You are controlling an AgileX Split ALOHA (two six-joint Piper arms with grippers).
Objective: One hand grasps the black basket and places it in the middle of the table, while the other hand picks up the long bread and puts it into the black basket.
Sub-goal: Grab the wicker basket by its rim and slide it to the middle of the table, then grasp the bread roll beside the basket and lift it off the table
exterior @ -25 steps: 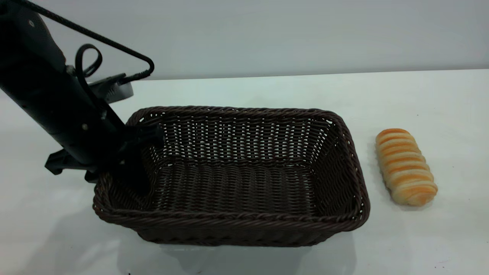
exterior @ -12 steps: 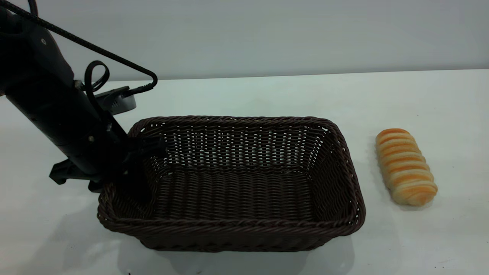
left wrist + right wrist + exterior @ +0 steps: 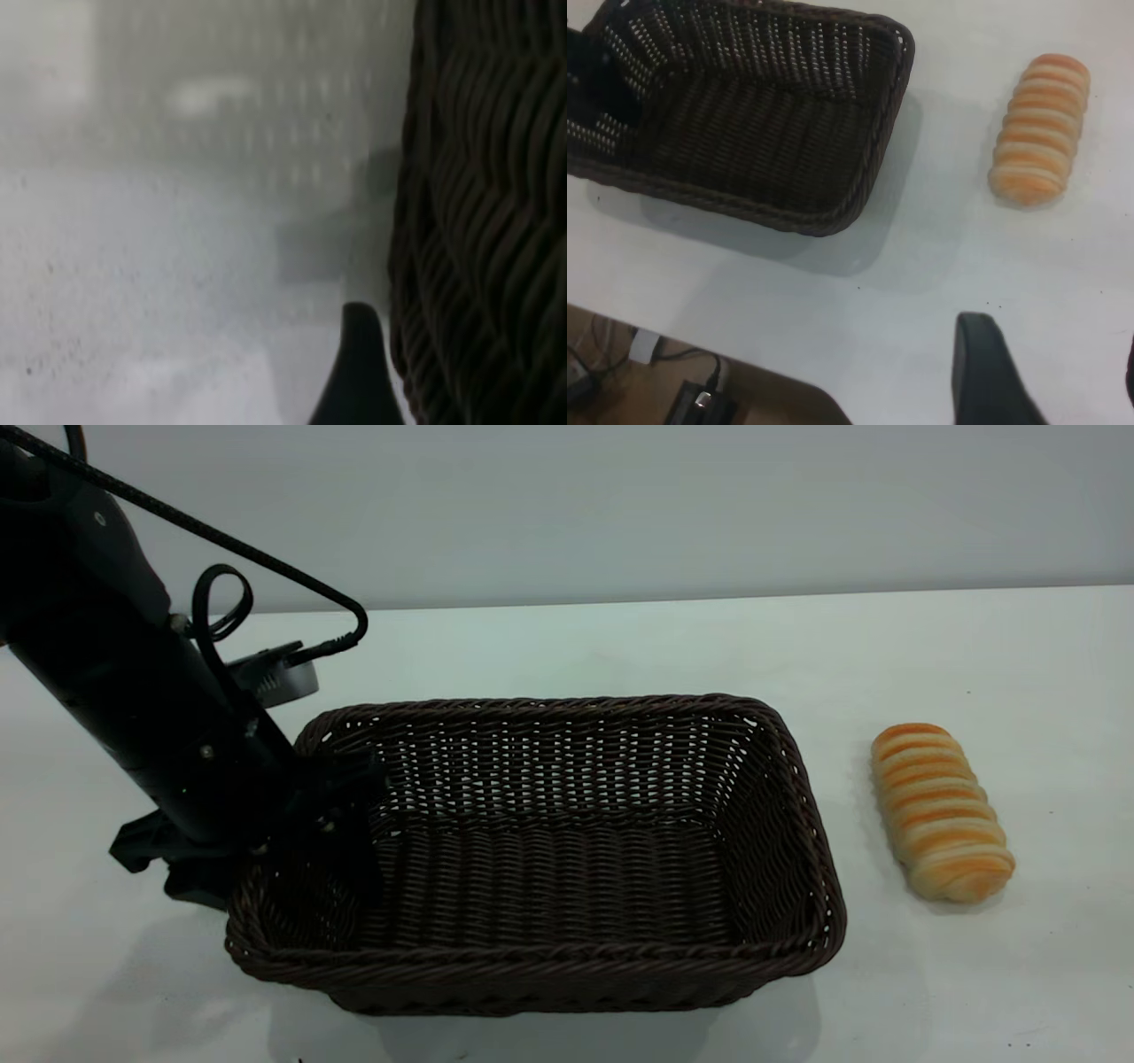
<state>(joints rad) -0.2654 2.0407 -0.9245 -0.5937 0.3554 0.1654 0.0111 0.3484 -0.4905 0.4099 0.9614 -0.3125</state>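
Basket of black wicker fills the frame's centre, its left wall between the open fingers of the left gripper. Long bread lies apart at right; whether the right gripper is wide or narrow I cannot tell.

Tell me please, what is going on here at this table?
The left gripper sits at the left short wall of the black basket, one finger inside and one outside the wicker. The basket rests on the white table with nothing in it. The long bread lies on the table to the basket's right, apart from it and untouched. The right gripper hovers above the table near the bread, not yet holding anything.
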